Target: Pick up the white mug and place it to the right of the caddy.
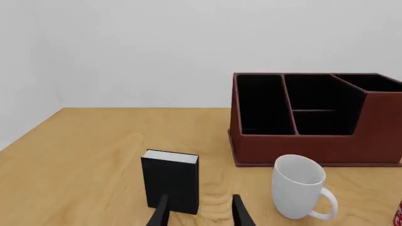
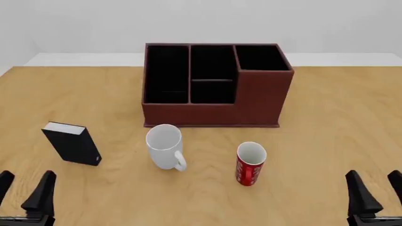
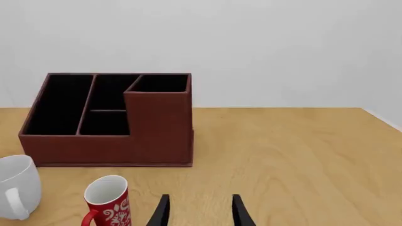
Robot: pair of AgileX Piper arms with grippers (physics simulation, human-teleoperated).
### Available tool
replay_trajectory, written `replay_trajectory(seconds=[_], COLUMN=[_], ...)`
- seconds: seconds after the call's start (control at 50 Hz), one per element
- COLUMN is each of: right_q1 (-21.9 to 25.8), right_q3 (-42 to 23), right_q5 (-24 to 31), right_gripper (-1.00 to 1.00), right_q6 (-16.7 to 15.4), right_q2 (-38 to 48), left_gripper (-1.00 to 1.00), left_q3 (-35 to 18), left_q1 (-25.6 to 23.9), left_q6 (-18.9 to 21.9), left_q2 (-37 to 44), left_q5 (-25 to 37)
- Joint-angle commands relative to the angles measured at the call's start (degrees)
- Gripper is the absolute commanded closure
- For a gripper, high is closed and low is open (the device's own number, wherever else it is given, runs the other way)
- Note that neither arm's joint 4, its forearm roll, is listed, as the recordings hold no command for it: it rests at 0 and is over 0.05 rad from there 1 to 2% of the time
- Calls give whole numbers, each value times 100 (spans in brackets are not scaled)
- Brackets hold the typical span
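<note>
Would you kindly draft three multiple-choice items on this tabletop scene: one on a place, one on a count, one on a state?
1. In the front view, the white mug stands:
A. inside the caddy
B. before the caddy, left of the red mug
C. right of the caddy

2. Mugs on the table:
A. one
B. two
C. three

3. The left pincer and right pincer are:
A. both open, holding nothing
B. both shut on mugs
C. one gripping the black box

Answers: 1 B, it sits ahead of the stepped front; 2 B, one white, one red; 3 A, fingers apart, nothing between.
</note>
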State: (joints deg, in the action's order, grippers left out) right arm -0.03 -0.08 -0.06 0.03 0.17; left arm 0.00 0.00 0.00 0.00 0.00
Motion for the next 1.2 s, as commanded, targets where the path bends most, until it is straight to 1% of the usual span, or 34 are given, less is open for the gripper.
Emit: replay_trajectory(seconds=[0.02, 0.06, 0.32, 0.38, 0.44, 0.5, 0.52, 0.58, 0.62, 0.68, 0.76, 0.8, 0.86, 1.0, 1.02, 1.08, 1.2], right_q1=[-48, -47, -159, -150, -119, -73, -5, 110, 201, 276, 452, 533, 717, 1157, 1184, 1312, 1680], right_q3=[-17, -21, -30, -224, -458, -641, -735, -956, -1293, -1609, -2215, -2389, -2827, -3491, -3621, -3875, -4394], right_q5=[-18, -17, -124, 30, 298, 429, 511, 674, 894, 1056, 1275, 1330, 1518, 1778, 1834, 1948, 2090], right_gripper=[-100, -100, -100, -100, -100, -100, -100, -100, -100, -100, -100, -100, -100, -100, -100, -100, -100], right_q6=[-25, 17, -103, -204, -236, -274, -341, -332, -408, -510, -688, -676, -688, -786, -841, -852, -1105], right_q2=[35, 30, 148, 110, 25, 38, 43, 44, 69, 171, 542, 713, 968, 1454, 1535, 1696, 2157], left_gripper=[-100, -100, -100, -100, -100, -100, -100, -100, -100, -100, -100, -100, -100, -100, -100, -100, -100], left_q3=[0, 0, 0, 0, 0, 0, 0, 0, 0, 0, 0, 0, 0, 0, 0, 0, 0], left_q1=[0, 0, 0, 0, 0, 0, 0, 0, 0, 0, 0, 0, 0, 0, 0, 0, 0], left_q6=[0, 0, 0, 0, 0, 0, 0, 0, 0, 0, 0, 0, 0, 0, 0, 0, 0], left_q2=[0, 0, 0, 0, 0, 0, 0, 0, 0, 0, 0, 0, 0, 0, 0, 0, 0], left_q5=[0, 0, 0, 0, 0, 0, 0, 0, 0, 0, 0, 0, 0, 0, 0, 0, 0])
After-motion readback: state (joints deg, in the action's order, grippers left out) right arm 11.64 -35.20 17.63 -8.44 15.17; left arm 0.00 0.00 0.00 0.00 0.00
